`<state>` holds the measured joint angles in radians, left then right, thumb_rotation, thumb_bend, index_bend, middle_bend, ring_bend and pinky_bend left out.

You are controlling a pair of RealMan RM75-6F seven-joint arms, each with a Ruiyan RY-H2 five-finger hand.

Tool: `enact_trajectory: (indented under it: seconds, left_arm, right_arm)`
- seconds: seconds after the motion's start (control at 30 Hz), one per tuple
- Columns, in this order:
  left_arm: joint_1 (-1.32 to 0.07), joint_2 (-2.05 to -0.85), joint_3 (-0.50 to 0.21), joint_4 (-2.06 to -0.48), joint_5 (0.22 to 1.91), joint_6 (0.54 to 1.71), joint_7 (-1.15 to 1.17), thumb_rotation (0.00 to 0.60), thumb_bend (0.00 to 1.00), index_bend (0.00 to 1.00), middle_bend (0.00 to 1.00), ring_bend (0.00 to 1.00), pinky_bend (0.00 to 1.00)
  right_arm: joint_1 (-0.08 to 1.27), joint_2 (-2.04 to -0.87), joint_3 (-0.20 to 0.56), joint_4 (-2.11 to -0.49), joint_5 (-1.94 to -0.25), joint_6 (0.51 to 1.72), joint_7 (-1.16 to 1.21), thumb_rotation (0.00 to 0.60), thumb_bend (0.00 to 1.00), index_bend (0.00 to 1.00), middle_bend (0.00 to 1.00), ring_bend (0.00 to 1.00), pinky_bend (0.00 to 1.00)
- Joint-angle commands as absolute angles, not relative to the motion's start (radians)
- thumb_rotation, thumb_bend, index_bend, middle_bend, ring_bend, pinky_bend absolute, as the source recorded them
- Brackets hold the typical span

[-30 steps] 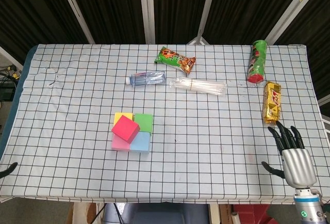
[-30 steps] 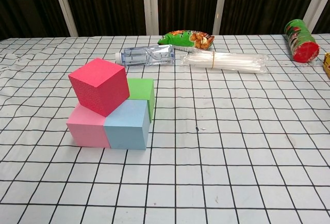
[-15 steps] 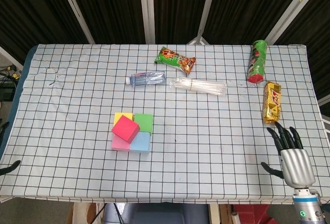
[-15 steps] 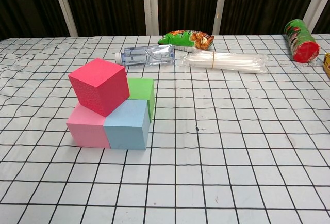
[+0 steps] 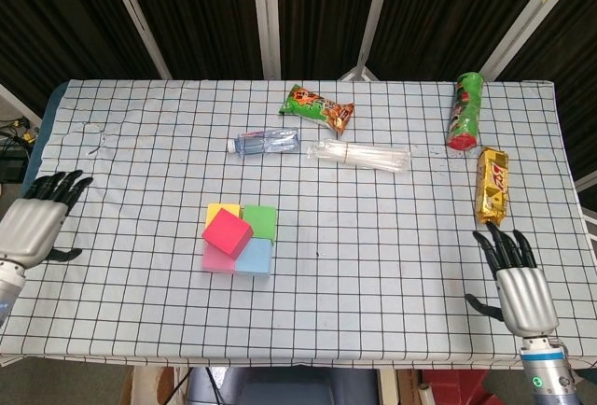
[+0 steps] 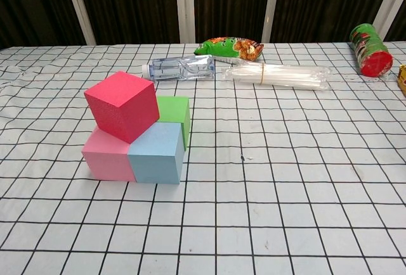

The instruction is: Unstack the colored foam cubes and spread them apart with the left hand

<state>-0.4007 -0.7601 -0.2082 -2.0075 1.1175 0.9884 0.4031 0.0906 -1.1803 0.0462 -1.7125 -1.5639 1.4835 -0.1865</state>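
A red foam cube (image 5: 228, 233) (image 6: 122, 106) sits skewed on top of a square of cubes: pink (image 6: 108, 155), light blue (image 5: 255, 258) (image 6: 157, 153), green (image 5: 260, 221) (image 6: 174, 113) and yellow (image 5: 222, 212). The yellow one is hidden in the chest view. My left hand (image 5: 35, 221) hovers at the table's left edge, far left of the cubes, fingers spread and empty. My right hand (image 5: 518, 284) is at the front right corner, open and empty. Neither hand shows in the chest view.
A clear water bottle (image 5: 266, 142), a green snack bag (image 5: 318, 108) and a clear plastic sleeve (image 5: 360, 156) lie behind the cubes. A green chip can (image 5: 464, 111) and a gold snack pack (image 5: 492, 184) lie at the right. A checked cloth (image 5: 392, 256) covers the table.
My left hand has come up into the head view at the left edge; earlier only a fingertip showed at the lower left. The right hand barely moved. Cubes unmoved.
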Motion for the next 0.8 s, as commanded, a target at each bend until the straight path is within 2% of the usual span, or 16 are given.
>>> enact_trajectory:
  seconds: [0.03, 0.13, 0.3, 0.57, 0.8]
  left_arm:
    - [-0.516, -0.759, -0.247, -2.022, 1.006, 0.879, 0.464, 0.600, 0.01, 0.02, 0.00, 0.00, 0.06]
    - [-0.594, -0.794, -0.242, -2.007, 0.916, 0.824, 0.514, 0.600, 0.01, 0.02, 0.00, 0.00, 0.06]
    - [-0.702, -0.844, -0.217, -2.006, 0.781, 0.801, 0.621, 0.600, 0.01, 0.01, 0.00, 0.00, 0.05]
    - [-0.836, -0.935, -0.177, -2.023, 0.642, 0.843, 0.738, 0.600, 0.00, 0.00, 0.00, 0.00, 0.04]
    - [-0.896, -0.993, -0.152, -2.042, 0.607, 0.891, 0.774, 0.600, 0.00, 0.00, 0.00, 0.00, 0.03]
  right_arm:
    - [0.091, -1.182, 0.046, -1.714, -1.563, 1.484, -0.191, 0.600, 0.06, 0.12, 0.03, 0.12, 0.00]
    - [0.090, -1.185, 0.048, -1.714, -1.556, 1.485, -0.200, 0.600, 0.06, 0.12, 0.03, 0.12, 0.00]
    - [0.093, -1.190, 0.050, -1.714, -1.545, 1.475, -0.214, 0.600, 0.06, 0.12, 0.03, 0.12, 0.00]
    - [0.094, -1.192, 0.051, -1.716, -1.544, 1.477, -0.219, 0.600, 0.06, 0.12, 0.03, 0.12, 0.00]
    - [0.091, -1.189, 0.053, -1.714, -1.542, 1.484, -0.204, 0.600, 0.06, 0.12, 0.03, 0.12, 0.00]
